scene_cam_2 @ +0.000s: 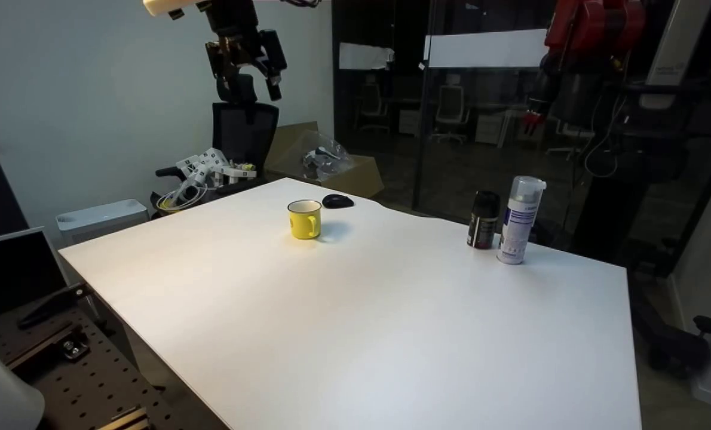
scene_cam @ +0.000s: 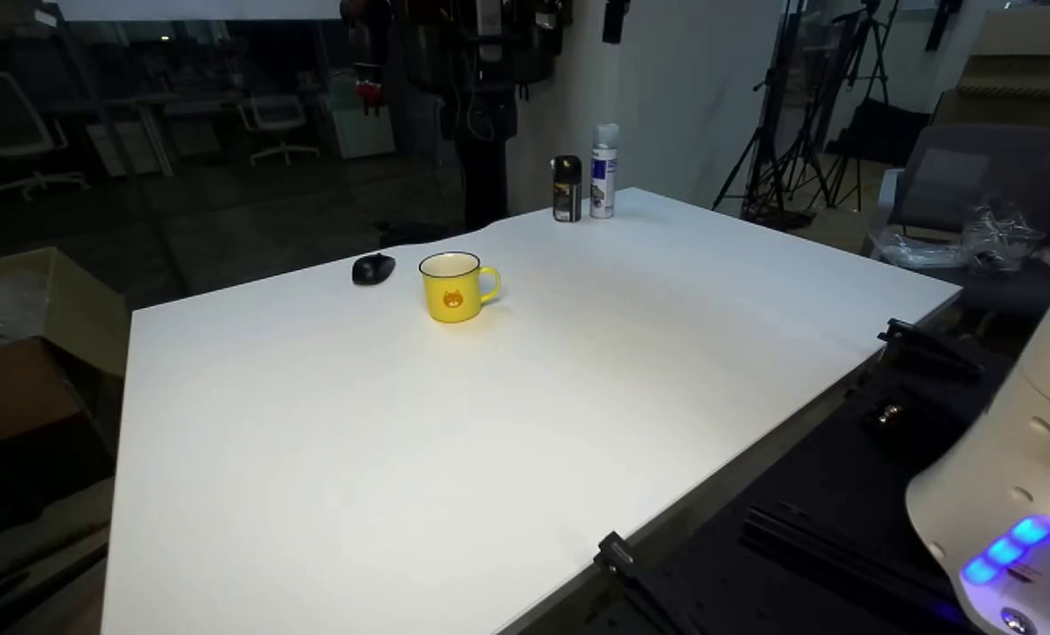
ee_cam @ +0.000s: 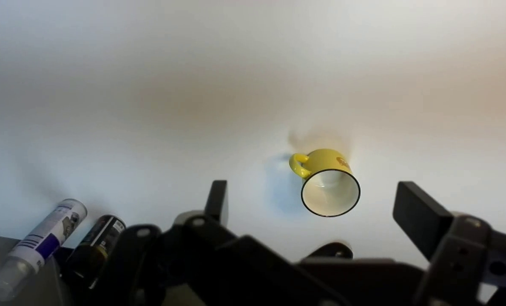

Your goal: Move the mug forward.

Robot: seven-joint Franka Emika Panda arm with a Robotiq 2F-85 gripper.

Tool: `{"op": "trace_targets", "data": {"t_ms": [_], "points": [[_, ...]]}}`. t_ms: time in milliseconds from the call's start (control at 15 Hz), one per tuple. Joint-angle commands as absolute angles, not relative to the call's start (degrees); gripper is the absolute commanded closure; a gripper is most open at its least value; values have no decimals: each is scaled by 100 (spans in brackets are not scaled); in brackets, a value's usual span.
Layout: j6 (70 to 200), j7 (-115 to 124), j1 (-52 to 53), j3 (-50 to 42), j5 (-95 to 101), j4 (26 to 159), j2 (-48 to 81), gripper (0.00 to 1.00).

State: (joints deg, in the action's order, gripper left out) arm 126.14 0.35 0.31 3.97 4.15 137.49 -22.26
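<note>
A small yellow mug stands upright on the white table in both exterior views (scene_cam: pixel 453 294) (scene_cam_2: pixel 305 222). It has a light inside, a dark rim line, a side handle and a small orange-brown animal mark. In the wrist view the mug (ee_cam: pixel 325 163) appears between the finger lines, its handle to the left. My gripper (ee_cam: pixel 316 202) is open, with its two black fingers wide apart and nothing between them. In an exterior view the gripper (scene_cam_2: pixel 249 86) hangs high above the table, well apart from the mug.
A black mouse-like object (scene_cam: pixel 373 269) lies beside the mug near the table edge (scene_cam_2: pixel 337 201). A black can (scene_cam: pixel 566 189) and a white spray can (scene_cam: pixel 603 172) stand near the edge too. The white table (scene_cam_2: pixel 391 334) has open edges; clamps (scene_cam: pixel 618 556) sit at the robot side.
</note>
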Motion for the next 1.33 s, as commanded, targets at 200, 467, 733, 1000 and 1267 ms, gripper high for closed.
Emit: {"op": "trace_targets", "data": {"t_ms": [200,467,733,1000,1267], "points": [[12587,320,15,414,495,13540,-1933,0],[12656,911,-108,515,780,12981,-1008,0],[12745,1723,-31,592,1644,12008,382,0],[12850,1613,155,406,1620,12084,505,0],[12976,1376,152,421,1055,11785,879,0]]}}
